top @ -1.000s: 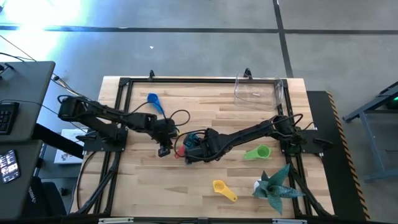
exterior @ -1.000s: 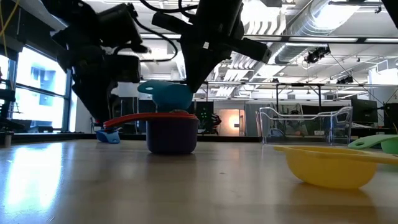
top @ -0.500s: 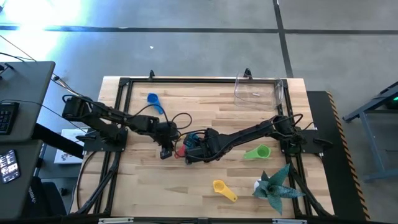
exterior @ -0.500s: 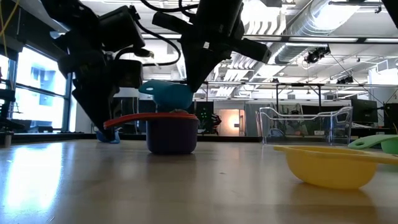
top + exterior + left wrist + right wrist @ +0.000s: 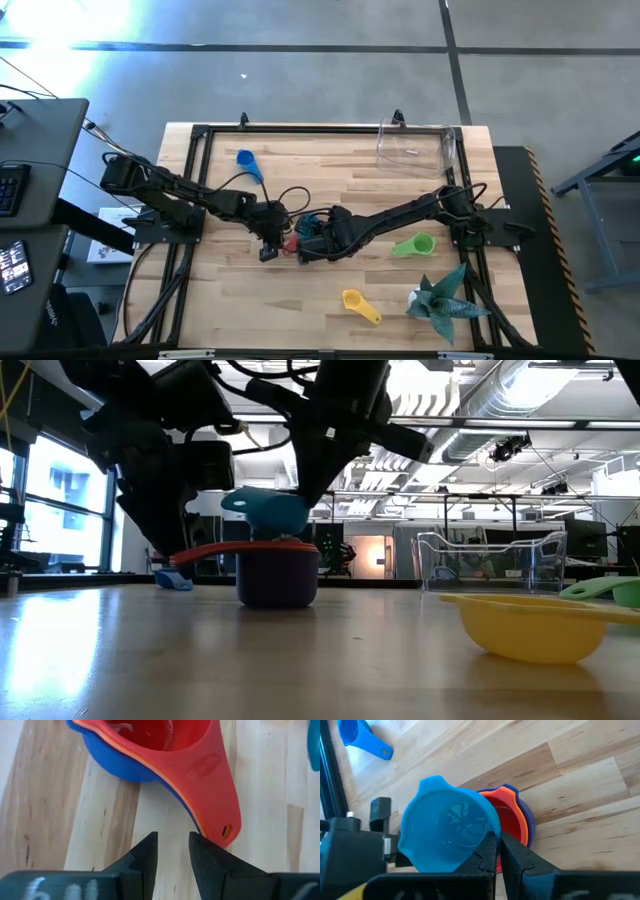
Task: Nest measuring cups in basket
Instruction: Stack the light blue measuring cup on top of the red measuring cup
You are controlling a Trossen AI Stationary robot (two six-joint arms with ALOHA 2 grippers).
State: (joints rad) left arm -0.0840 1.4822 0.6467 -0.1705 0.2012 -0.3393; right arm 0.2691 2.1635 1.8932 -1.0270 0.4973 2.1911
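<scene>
A nested stack of measuring cups (image 5: 277,575), dark blue outside, then orange, then red, stands on the table's middle. Its handles (image 5: 215,795) point toward my left gripper (image 5: 172,852), which is open with nothing between its fingers, right at the handles' end. My right gripper (image 5: 498,851) is shut on a teal cup (image 5: 447,830) that hangs right over the stack, mouth up. Whether it touches the red cup, I cannot tell. The clear basket (image 5: 415,145) stands at the far right corner. Blue (image 5: 247,162), green (image 5: 415,245) and yellow (image 5: 360,305) cups lie loose. My right gripper pinches the teal cup's edge (image 5: 489,836) on the side nearest the wrist, between its two fingers. The fingers hide whether that is the rim or a handle. They slant down from the table's right side. The cup sits upright in the hold, above the stack.
A teal spiky plant (image 5: 440,300) stands at the near right, close to the yellow cup. A black metal frame (image 5: 300,130) runs around the tabletop. Bare wood lies at the near left and between the stack and the basket.
My left gripper has moved a little toward the stack's handles, to the right and near side, staying at the same height. Its fingers have kept the same gap. My right gripper and the teal cup have stayed in place.
</scene>
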